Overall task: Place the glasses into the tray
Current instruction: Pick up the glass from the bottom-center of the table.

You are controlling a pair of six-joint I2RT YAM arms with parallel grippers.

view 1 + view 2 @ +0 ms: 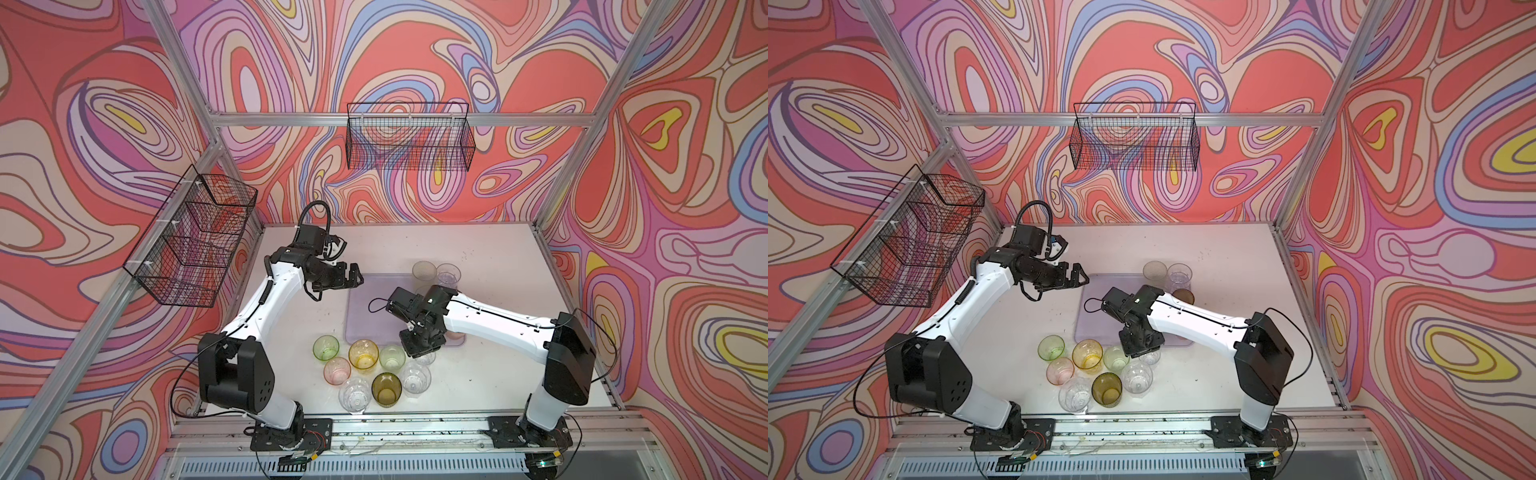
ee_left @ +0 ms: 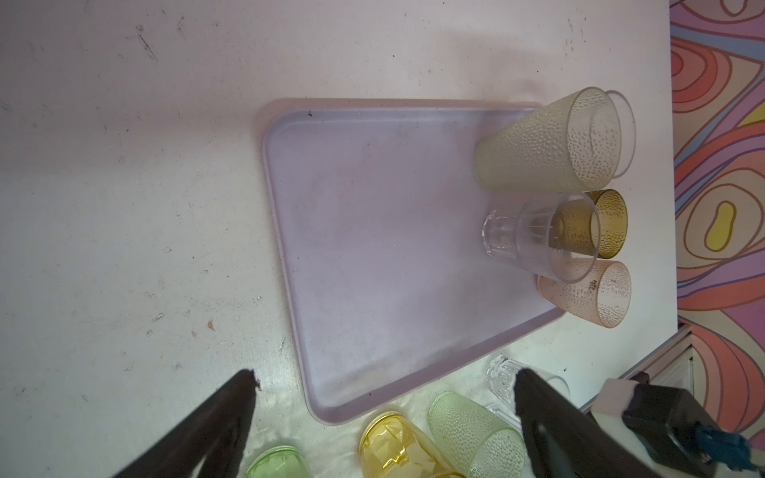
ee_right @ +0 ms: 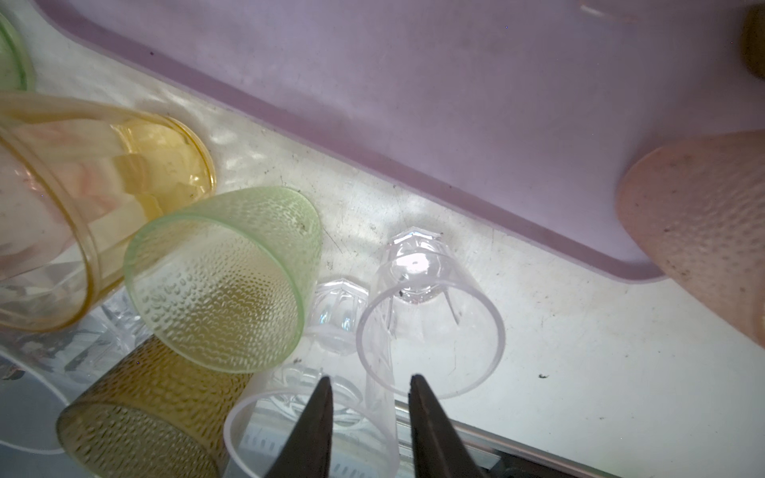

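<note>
- Top views are showing the tray (image 1: 374, 316) lying flat on the white table (image 1: 478, 249), between the two arms.
- Five glasses are being carried upright in the tray, along its side nearest the right arm. In the left wrist view these are a pale textured glass (image 2: 550, 140), a plain clear glass (image 2: 626, 132) behind it, a faceted clear glass (image 2: 538, 236), an olive-brown glass (image 2: 606, 223) and a pink glass (image 2: 592, 294).
- Eight more glasses are being kept upright on the table in a cluster just beside the tray's near edge: a green glass (image 1: 326, 347), an amber glass (image 1: 363, 353), a pale green glass (image 1: 392, 357), a second pink glass (image 1: 336, 370), a second olive glass (image 1: 386, 388), a front clear glass (image 1: 354, 395), a middle clear glass (image 1: 415, 376) and a half-hidden clear glass (image 1: 428, 358).
- The left gripper (image 1: 357, 277) is being held beside the tray's far corner on the left arm's side. Its fingers are being kept spread wide, with nothing between them.
- The right gripper (image 3: 370, 378) is being pointed down over the cluster. Its fingers are being held a little apart just above the rims of two clear glasses, and no glass is being clamped.
</note>
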